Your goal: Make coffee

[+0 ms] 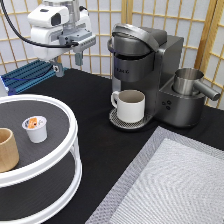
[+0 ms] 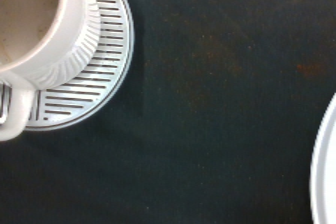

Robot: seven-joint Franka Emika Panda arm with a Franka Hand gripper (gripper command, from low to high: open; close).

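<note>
The coffee pod [image 1: 35,128], small and white with an orange-and-brown foil top, stands on the upper shelf of the white round turntable [image 1: 60,152] at the exterior view's left. A white handled mug [image 1: 129,105] sits on the drip tray [image 1: 116,121] of the grey coffee machine [image 1: 145,65], whose lid is raised. My gripper [image 1: 68,64] hangs open and empty above the black table at the exterior view's top left, well apart from pod and mug. The wrist view shows the mug [image 2: 30,45], the drip tray's slats [image 2: 90,85] and the turntable's rim [image 2: 326,165].
A tan wooden cup [image 1: 7,149] stands on the turntable next to the pod. A steel milk frother [image 1: 189,81] sits at the machine's right. A grey woven mat [image 1: 170,185] covers the bottom right. A blue rack [image 1: 27,75] lies at the far left.
</note>
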